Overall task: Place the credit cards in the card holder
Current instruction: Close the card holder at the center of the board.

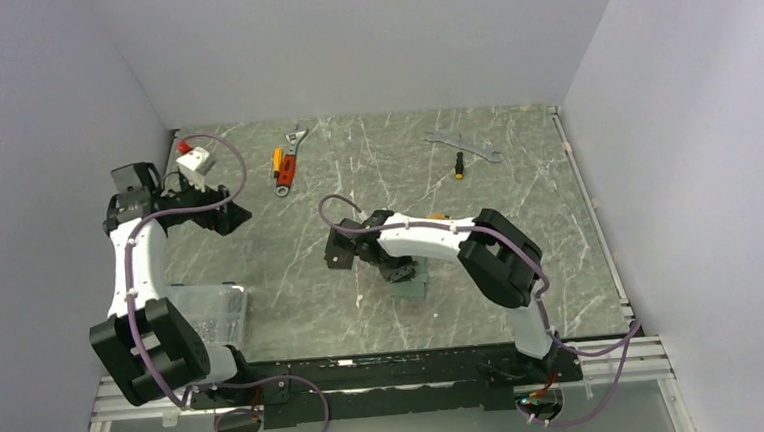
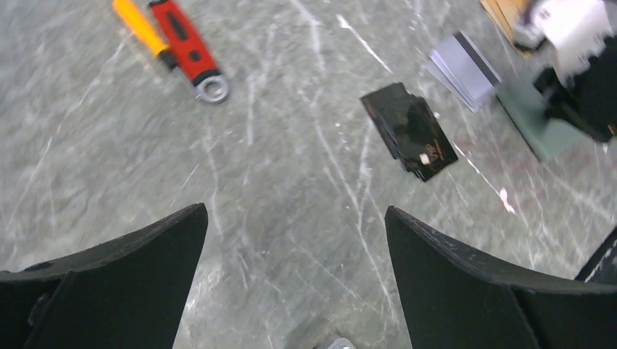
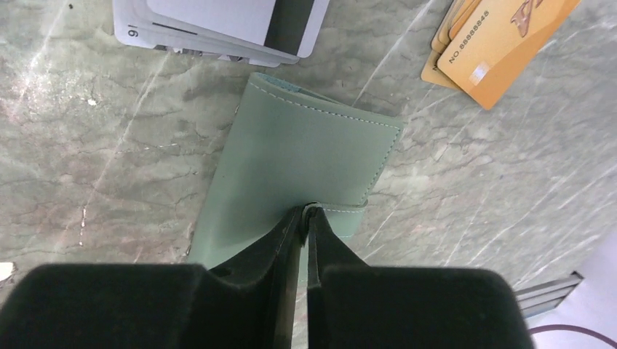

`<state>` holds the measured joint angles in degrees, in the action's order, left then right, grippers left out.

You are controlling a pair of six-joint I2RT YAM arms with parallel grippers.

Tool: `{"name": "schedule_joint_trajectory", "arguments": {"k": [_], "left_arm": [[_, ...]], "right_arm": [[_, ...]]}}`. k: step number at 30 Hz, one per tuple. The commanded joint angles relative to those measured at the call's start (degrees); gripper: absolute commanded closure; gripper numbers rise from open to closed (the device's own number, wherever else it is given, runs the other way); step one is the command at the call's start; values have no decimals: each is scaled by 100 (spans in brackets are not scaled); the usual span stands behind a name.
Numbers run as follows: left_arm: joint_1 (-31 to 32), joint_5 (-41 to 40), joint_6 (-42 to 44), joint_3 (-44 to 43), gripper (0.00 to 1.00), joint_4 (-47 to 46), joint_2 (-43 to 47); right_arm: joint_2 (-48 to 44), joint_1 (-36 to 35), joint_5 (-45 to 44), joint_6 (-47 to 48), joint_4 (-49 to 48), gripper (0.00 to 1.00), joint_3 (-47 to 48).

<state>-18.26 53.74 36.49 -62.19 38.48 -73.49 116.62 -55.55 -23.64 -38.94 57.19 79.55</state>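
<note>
1. Two fingers of the right gripper [image 3: 309, 211] stand nearly together, tips on the snap tab [image 3: 343, 211] of the card holder [image 3: 305, 145], mid-tabletop toward the near edge; pinch unclear.
2. Left gripper [image 2: 295, 211] gapes wide toward the left edge, well apart from the credit cards [image 2: 411, 131].

Both arms have white shells on the long links and black blocks at the joints. The left arm [image 1: 137, 281] is at the left of the top view, the right arm [image 1: 440, 240] near the middle. A thin purple-grey cable [image 1: 244, 169] follows each arm in loose loops, fixed with small white ties. The bases are black and sit on a black bar [image 1: 387, 371] at the bottom edge. The left pincer [image 2: 295, 211] has broad, matte black, wedge-shaped fingers [image 2: 131, 283]. The right pincer [image 3: 309, 211] has black fingers [image 3: 276, 254] that narrow to thin tips.
</note>
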Motion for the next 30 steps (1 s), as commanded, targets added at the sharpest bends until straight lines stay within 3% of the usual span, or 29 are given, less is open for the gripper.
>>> {"name": "schedule_joint_trajectory", "arguments": {"k": [1,5,10,17,23,25,30], "left_arm": [[-466,225,-1170,-202,1,-501,-163],[-461,-844,-1888,-60,1,-946,-53],[-380,-1249,-1952,86,0,-950,132],[-136,-1649,-1951,255,1,-1016,229],[107,-1914,-1865,339,1,-1011,316],[190,-2022,-1793,339,1,-964,364],[271,-2103,-1706,334,1,-883,421]], "right_arm": [[1571,-195,1013,-458,-2292,88,-723],[1717,-324,835,-373,-2297,96,-670],[2128,-407,928,-202,-2434,99,-570],[2097,-413,1543,51,-3124,78,-884],[1196,-398,1775,91,-3564,40,-1343],[962,-400,1769,70,-3637,35,-1433],[379,-388,1762,99,-3831,35,-1633]]}}
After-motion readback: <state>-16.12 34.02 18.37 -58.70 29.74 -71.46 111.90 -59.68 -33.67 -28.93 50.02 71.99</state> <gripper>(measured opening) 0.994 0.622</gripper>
